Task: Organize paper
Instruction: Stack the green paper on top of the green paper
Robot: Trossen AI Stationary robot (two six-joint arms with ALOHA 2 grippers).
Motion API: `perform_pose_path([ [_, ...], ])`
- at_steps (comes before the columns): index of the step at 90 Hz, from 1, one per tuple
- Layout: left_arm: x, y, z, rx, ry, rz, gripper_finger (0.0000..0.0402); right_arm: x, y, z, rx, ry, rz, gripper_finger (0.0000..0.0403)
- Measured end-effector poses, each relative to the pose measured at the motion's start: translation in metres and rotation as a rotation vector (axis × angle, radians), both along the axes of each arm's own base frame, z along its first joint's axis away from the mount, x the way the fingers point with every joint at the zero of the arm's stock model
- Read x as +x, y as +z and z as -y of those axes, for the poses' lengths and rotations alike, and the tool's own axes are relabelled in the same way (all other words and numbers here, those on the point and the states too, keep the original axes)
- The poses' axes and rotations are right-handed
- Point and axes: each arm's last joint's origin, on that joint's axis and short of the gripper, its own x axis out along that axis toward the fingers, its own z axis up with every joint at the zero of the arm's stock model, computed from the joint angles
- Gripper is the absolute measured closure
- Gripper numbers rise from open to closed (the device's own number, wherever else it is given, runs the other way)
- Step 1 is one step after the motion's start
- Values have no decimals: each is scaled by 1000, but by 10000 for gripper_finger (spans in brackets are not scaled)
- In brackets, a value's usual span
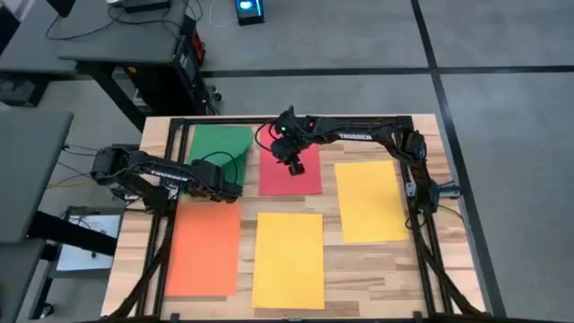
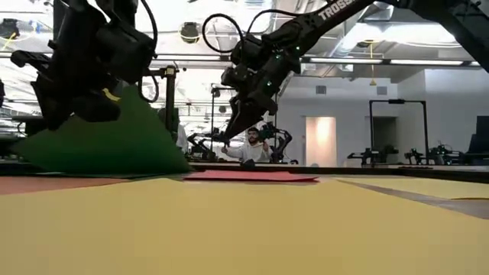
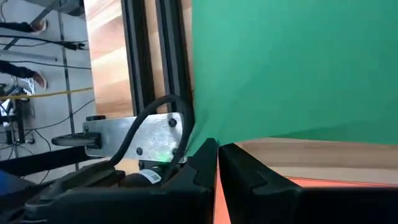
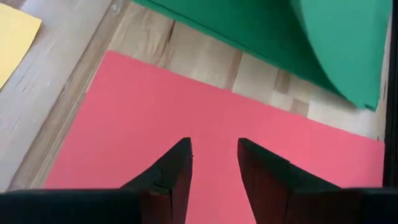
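Across the wooden desk (image 1: 377,260), seen from above, five sheets lie with their long sides running front to back: a green sheet (image 1: 218,145) at the far left, a red sheet (image 1: 289,176) beside it, a yellow-orange sheet (image 1: 369,201) to the right, an orange sheet (image 1: 203,248) at the near left, and a yellow sheet (image 1: 289,260) in the near middle. That overhead view makes the green sheet look nearly flat. The level view across the desk shows otherwise: its near edge is raised clear of the desk and the sheet slopes up toward the left pincer (image 2: 92,107), while the red sheet lies flat behind. A seated person (image 2: 249,149) shows in the room beyond, seen only from this height.

The left arm's own camera shows the left pincer clenched on the green sheet's edge, fingers (image 3: 205,163) nearly meeting on the paper, which curves up and away from them.

The right pincer (image 1: 294,167) hangs over the far part of the red sheet. From its wrist camera the fingers (image 4: 177,168) stand apart with a plain gap, holding nothing, the red sheet beneath them and the green sheet curling at one side.
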Motion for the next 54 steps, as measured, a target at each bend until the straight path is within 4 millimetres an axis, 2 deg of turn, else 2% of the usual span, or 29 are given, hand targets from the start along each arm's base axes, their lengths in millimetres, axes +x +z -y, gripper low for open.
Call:
perform_pose_path([
  [31,13,-6,-4,-85,-159,78,398,0,0,0,0,0,-1,285],
  [54,16,-8,-3,-150,-245,77,331,0,0,0,2,1,-4,285],
])
